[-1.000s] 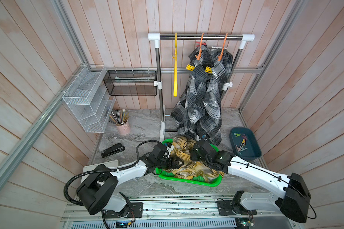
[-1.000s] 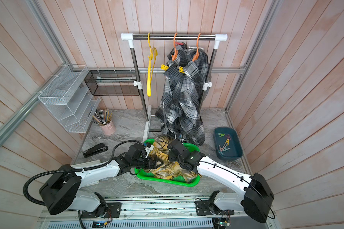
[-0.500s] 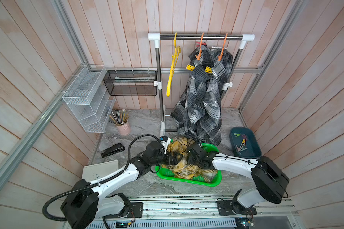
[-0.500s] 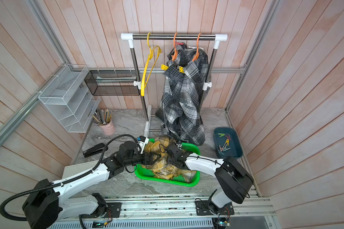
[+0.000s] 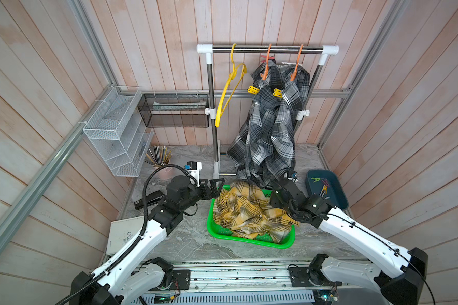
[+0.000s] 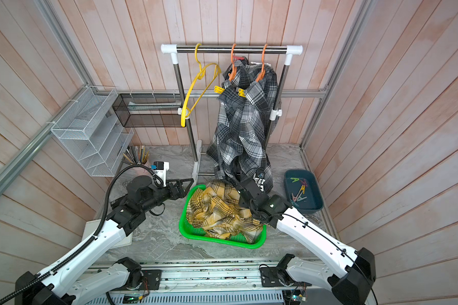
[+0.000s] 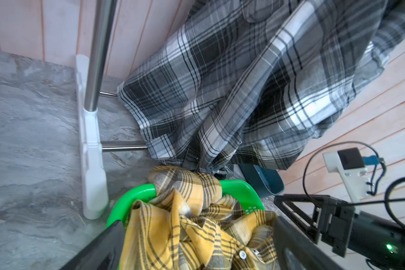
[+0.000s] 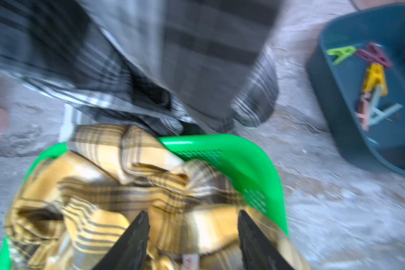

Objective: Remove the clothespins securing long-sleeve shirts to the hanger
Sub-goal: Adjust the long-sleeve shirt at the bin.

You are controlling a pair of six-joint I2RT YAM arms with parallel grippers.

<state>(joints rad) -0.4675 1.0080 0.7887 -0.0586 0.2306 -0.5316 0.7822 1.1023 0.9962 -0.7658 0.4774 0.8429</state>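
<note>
**Fingers empty at the green basket (image 5: 259,241)**

The left gripper (image 5: 215,184) holds its fingers wide beside the rim. The right gripper (image 8: 192,224) has fingers partly apart above the yellow shirt (image 5: 246,208) heaped inside. Behind the basket, two yellow clothespins (image 5: 253,90) grip the hanging grey shirts (image 5: 270,132).

Bright, even light; both top views bow at edges; right wrist view motion-blurred.
</note>
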